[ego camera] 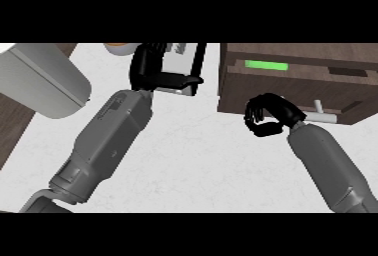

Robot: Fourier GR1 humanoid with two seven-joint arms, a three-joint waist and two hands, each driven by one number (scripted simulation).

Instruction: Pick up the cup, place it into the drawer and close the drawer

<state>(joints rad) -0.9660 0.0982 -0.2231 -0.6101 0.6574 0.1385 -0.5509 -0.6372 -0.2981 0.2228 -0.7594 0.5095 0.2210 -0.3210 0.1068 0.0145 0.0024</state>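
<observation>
Two hands hung over the white bench (199, 165), each on a grey forearm coming up from 6 o'clock.

The left hand (151, 67) was up near 12 o'clock. Its fingers were fairly straight and pointed toward 12, its thumb stuck out toward 3, and it gripped nothing. The thumb lay across a white box (184, 56) with dark stripes, which sat on the hand's 3 o'clock side.

The cup (119, 48), orange-tan, stood on the bench at about 11 o'clock, cut off by the upper edge of the view. It was just beside the left hand's fingers, on their 9 o'clock side. I couldn't tell whether they touched it. It stood well apart from the drawer.

The drawer (295, 90), of dark brown wood, filled the 2 o'clock part of the scene. A dark slot near its far edge held a bright green bar (266, 65). A pale handle (319, 107) poked out of its near face toward 6 o'clock. I couldn't tell how far out the drawer stood.

The right hand (280, 109) was at 3 o'clock, by the drawer's near left corner. Its fingers and thumb were curled in on themselves and held nothing. The handle was just at the hand's 3 o'clock side, outside the fingers.

A big pale grey bin (40, 80) sat at 10 o'clock, at the bench's edge.
</observation>
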